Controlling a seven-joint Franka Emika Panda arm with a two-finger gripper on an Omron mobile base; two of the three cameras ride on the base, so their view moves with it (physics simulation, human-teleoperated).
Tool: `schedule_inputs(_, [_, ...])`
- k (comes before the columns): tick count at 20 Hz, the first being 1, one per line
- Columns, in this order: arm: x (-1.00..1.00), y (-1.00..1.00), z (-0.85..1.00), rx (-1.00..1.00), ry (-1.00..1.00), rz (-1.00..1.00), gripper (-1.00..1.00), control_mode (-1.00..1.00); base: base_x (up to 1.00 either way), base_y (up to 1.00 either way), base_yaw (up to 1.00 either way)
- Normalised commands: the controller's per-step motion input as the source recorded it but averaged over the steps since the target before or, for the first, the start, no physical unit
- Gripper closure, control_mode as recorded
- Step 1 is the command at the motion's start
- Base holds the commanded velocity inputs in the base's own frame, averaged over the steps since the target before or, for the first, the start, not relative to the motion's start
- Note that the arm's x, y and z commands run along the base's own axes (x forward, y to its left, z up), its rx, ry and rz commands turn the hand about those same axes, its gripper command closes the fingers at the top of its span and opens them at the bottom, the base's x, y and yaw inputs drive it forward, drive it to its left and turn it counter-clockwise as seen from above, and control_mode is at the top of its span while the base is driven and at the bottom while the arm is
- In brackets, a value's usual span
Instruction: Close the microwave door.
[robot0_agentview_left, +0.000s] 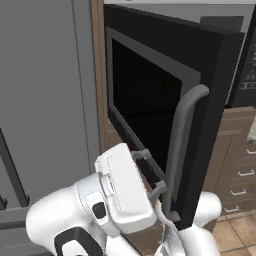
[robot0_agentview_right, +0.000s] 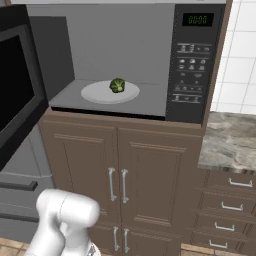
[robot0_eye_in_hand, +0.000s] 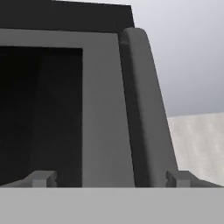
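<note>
Facing the swung-out black microwave door (robot0_agentview_left: 150, 95), I hold the two-finger gripper (robot0_agentview_left: 149, 171) spread wide and empty beside its curved grey bar handle (robot0_agentview_left: 181, 145). Fingertips could slip off mid-push. Inside the black built-in microwave (robot0_agentview_right: 195, 65), a white plate (robot0_agentview_right: 102, 95) carries green broccoli (robot0_agentview_right: 117, 85).

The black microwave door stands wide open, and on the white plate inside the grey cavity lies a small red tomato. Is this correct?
Not quite. The black microwave door does stand wide open, and a round white plate sits in the grey cavity of the wide black microwave. What lies on it, though, is a small green broccoli floret, not a red tomato. The right base view shows this.
</note>
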Motion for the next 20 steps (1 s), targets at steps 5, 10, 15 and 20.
schedule_inputs(5, [-0.15,-1.0,0.0,0.08,0.16,0.27,-1.0,-1.0,0.0,0.0,0.0])
schedule_inputs(10, [-0.02,-1.0,0.05,0.11,0.25,0.24,-1.0,-1.0,0.0,0.0,0.0])
schedule_inputs(15, [0.07,-0.98,0.02,0.13,0.34,0.22,-1.0,-1.0,0.0,0.0,0.0])
schedule_inputs(20, [0.25,-0.94,0.0,0.17,0.24,0.23,-1.0,-1.0,0.0,0.0,0.0])
